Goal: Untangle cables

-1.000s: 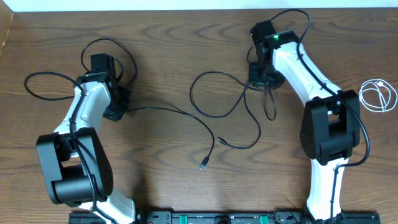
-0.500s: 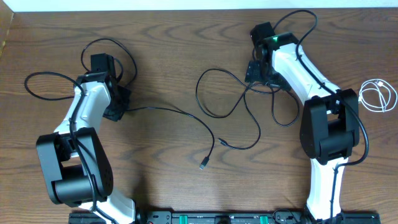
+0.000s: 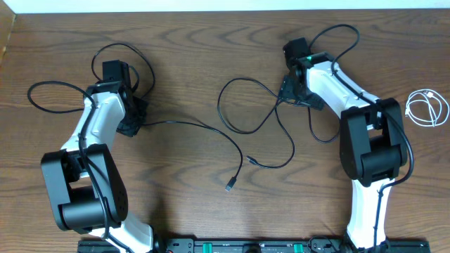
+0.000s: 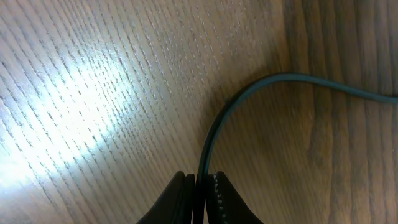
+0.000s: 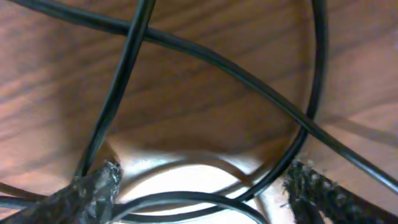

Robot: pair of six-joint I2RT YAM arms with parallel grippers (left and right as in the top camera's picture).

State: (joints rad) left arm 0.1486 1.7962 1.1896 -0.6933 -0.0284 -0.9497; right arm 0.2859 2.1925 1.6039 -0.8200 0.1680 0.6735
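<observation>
In the overhead view my left gripper point(image 3: 133, 121) is shut on a thin black cable point(image 3: 204, 128), which runs right across the table to a plug end point(image 3: 229, 187). The left wrist view shows that cable point(image 4: 214, 134) pinched between the closed jaws of the left gripper point(image 4: 200, 182). My right gripper point(image 3: 292, 89) hovers open over a second black cable point(image 3: 242, 131) that loops and crosses itself. In the right wrist view several black strands point(image 5: 205, 59) pass between the wide-apart fingers point(image 5: 93, 190) of the right gripper point(image 5: 202, 186); none is gripped. A white cable point(image 3: 427, 109) lies coiled at the far right.
Thicker black arm cables arch over both wrists, one on the left point(image 3: 123, 49) and one on the right point(image 3: 337, 31). Another black loop point(image 3: 42, 105) lies left of the left arm. Both arm bases stand near the front edge.
The right gripper has opened and shifted slightly. The black loops under it have dropped and spread to the right. The left arm and its cable have not moved.
</observation>
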